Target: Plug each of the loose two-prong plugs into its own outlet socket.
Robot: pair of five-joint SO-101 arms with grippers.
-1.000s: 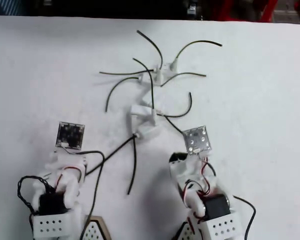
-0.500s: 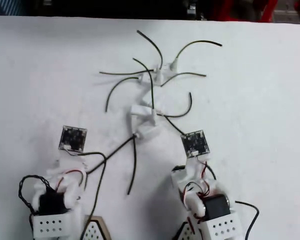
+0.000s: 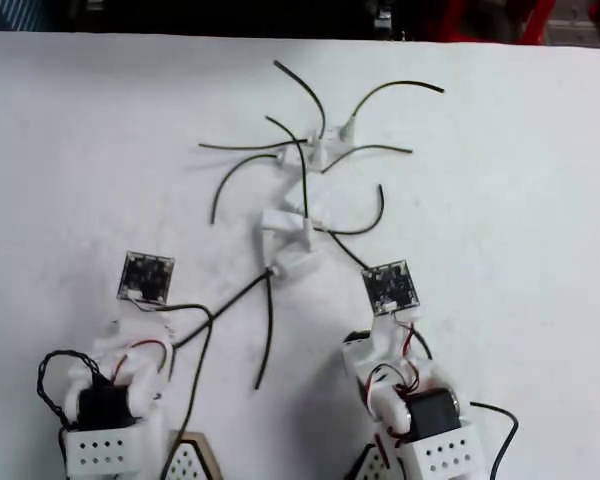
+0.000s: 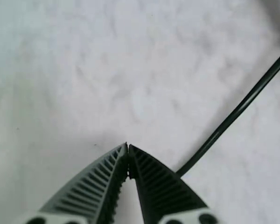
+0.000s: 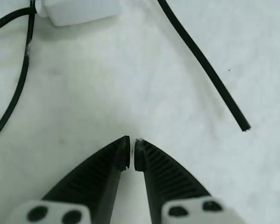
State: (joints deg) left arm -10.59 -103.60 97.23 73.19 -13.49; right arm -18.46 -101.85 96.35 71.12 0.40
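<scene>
Though folded low at the near edge of the white table, angled forward all the same: left arm and right arm side by side, well apart, each wrist tipped toward the table's middle.

From the left wrist: left gripper just over bare tabletop, ribbed fingers pressed together to the very tips, pinching nothing. Beside it, a dark cord slanting past, clear of the gripper.

From the right wrist: right gripper also low over the table, fingertips drawn together with only a hairline slit between them, gripping nothing. Near them but apart, the loose end of a cut-ended cord.

Ahead of both grippers, up the middle of the table, white plug and socket pieces:
- Nearest white block: flat, long axis slanted from near-left to far-right, two cords trailing from its left end toward the near edge.
- Middle pair: just beyond, lying roughly crosswise.
- Far cluster: cords fanned outward in several directions.

Impossible to tell plugs from sockets, or whether any are mated.
</scene>
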